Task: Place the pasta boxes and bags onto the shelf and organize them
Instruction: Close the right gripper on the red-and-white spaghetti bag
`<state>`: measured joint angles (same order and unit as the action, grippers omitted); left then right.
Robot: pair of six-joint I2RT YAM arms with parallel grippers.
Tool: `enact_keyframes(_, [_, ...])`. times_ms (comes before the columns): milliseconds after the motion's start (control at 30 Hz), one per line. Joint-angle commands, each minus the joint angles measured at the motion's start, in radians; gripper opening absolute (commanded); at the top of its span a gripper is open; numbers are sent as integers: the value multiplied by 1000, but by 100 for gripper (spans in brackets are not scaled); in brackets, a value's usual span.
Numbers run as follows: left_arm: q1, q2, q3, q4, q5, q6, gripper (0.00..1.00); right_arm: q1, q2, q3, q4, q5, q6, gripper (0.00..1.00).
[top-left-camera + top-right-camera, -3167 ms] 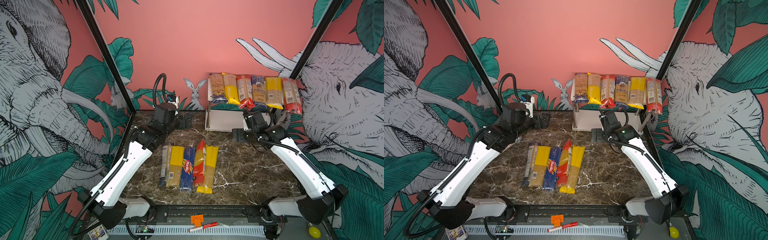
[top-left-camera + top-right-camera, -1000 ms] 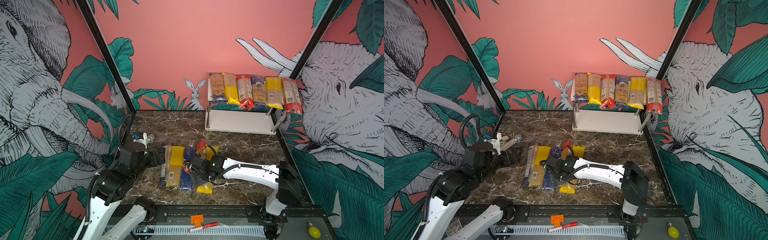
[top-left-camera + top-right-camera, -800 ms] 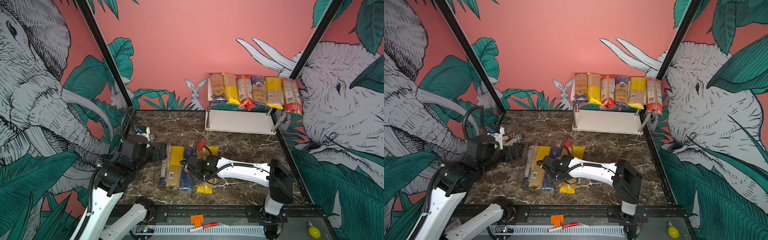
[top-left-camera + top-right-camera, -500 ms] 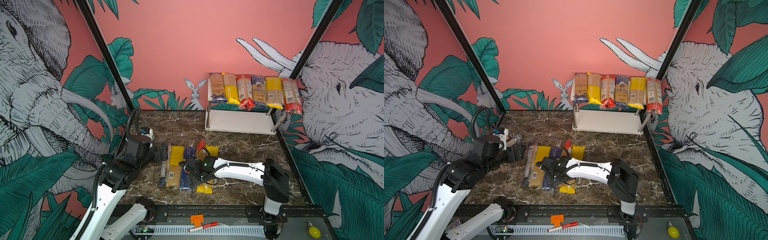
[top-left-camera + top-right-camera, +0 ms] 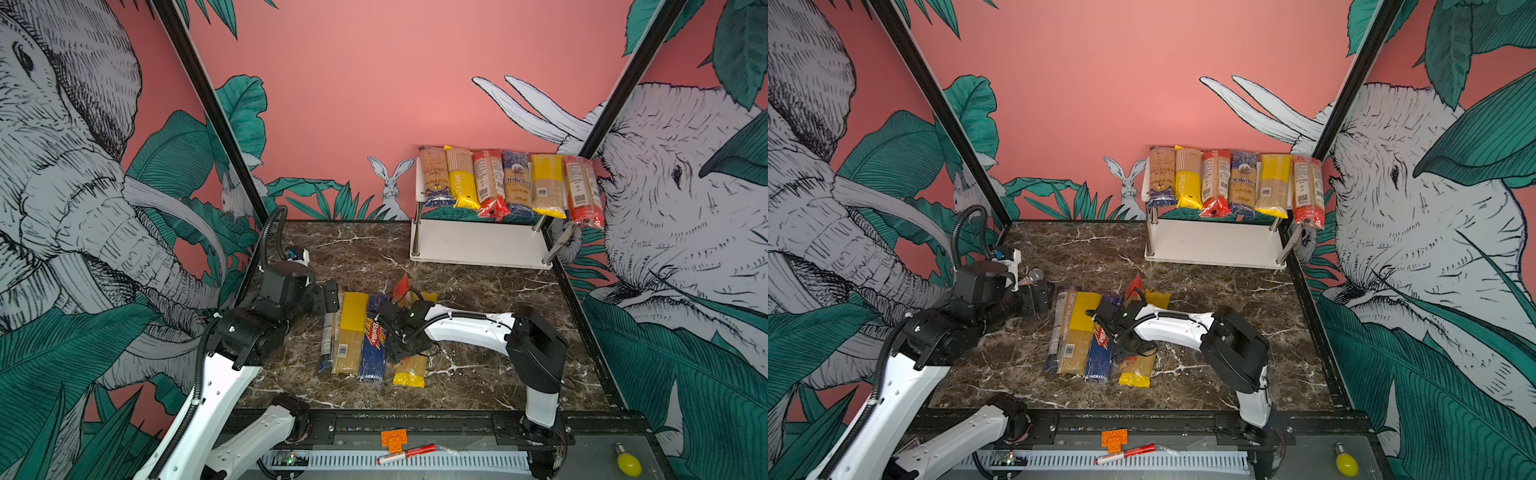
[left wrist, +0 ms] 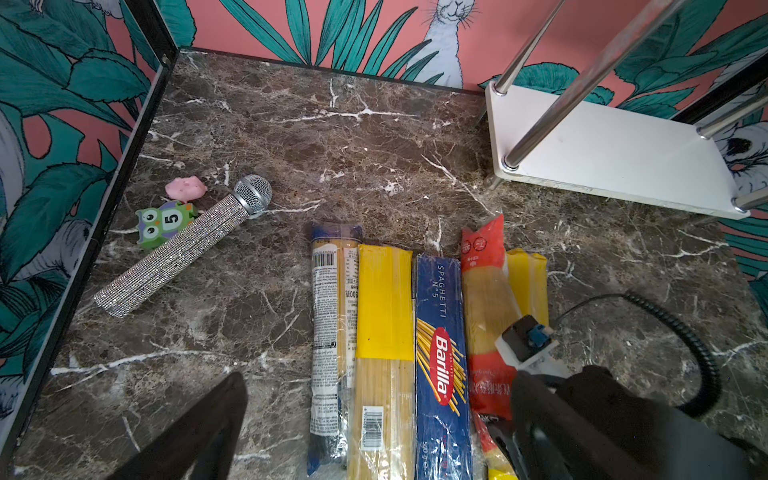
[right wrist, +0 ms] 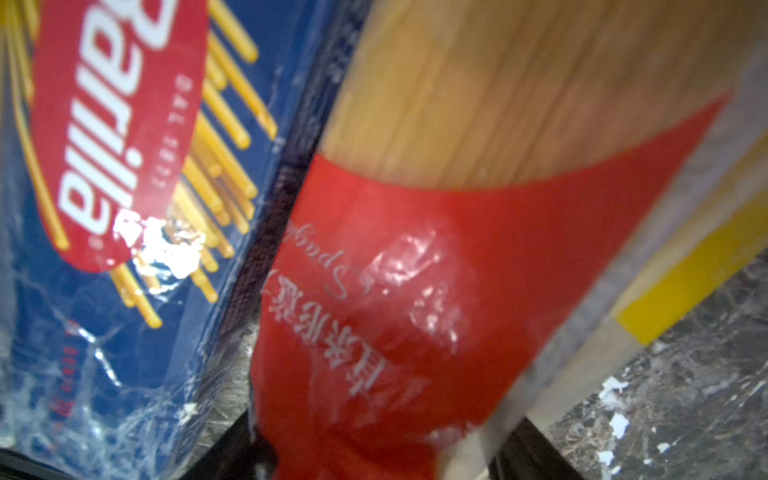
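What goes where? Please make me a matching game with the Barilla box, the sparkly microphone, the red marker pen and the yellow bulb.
Things:
1. Barilla box
2. sparkly microphone
3. marker pen
4. yellow bulb

Places:
A. alone at the front right corner
B. beside the orange brick
C. between the yellow-labelled bag and the red-ended bag
D. against the owl toy

Pairs: 1-C, 2-D, 3-B, 4-A

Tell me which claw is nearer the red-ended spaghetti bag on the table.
Right. The right claw is down on the red-ended bag, beside the Barilla box. The left claw hangs open at the opposite edge of the row, by the blue-ended bag.
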<state>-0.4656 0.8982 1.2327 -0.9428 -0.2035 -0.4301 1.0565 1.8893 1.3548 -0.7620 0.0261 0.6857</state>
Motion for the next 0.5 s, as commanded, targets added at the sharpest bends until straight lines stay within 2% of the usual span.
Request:
enact_keyframes(0, [3,32,39,42,-15,14,99,-34,-51,-14,-27,56,-45,52])
enact_keyframes(100, [4,65,57,53,-16,27,99,-51,-86,-36,-43,71,-52,40])
enact_keyframes(267, [4,110,84,71,-16,46,99,-68,-178,-126,-78,104,-50,41])
enact_keyframes(300, [4,117,87,74,-14,47,99,-69,-190,-128,-90,111,-53,45])
enact_keyframes(333, [4,125,92,80,-12,48,99,-70,-206,-124,-104,116,-62,54])
enact_keyframes(400, [5,137,96,88,-7,47,99,-70,-220,-102,-123,119,-75,79])
enact_keyframes(467, [4,146,100,95,-2,46,99,-70,-220,-63,-146,125,-89,87])
